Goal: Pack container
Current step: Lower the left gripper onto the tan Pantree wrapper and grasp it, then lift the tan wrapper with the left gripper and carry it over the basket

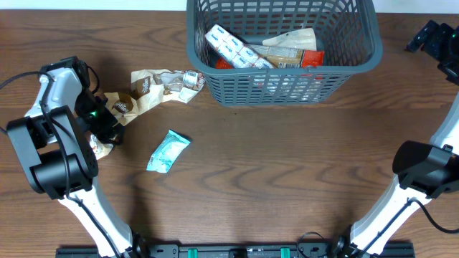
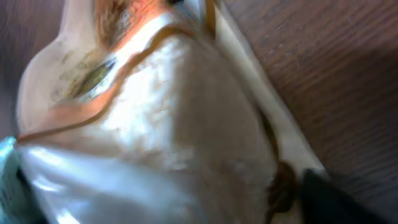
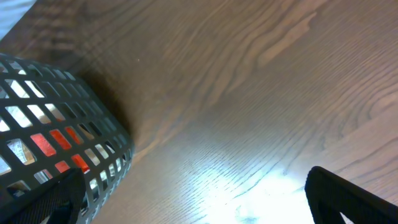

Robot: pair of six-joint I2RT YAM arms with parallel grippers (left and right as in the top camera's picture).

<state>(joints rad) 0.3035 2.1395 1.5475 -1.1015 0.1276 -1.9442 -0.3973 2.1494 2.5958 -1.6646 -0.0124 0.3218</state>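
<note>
- Hovering beside the container [image 3: 74,118], the right gripper [image 3: 193,208] has its fingers spread wide, holding nothing.
- The left gripper [image 1: 111,118] presses against a cream packet [image 2: 155,124]; whether it is pinching cannot be told.

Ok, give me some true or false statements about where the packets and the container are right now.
1. The container already holds several packets. True.
2. The teal packet lies inside the container. False: it lies on the table, outside it.
3. The right hand grips a packet. False: it is open and empty, next to the container.
4. Cream packets lie on the table beside the container, on the left arm's side. True.
</note>
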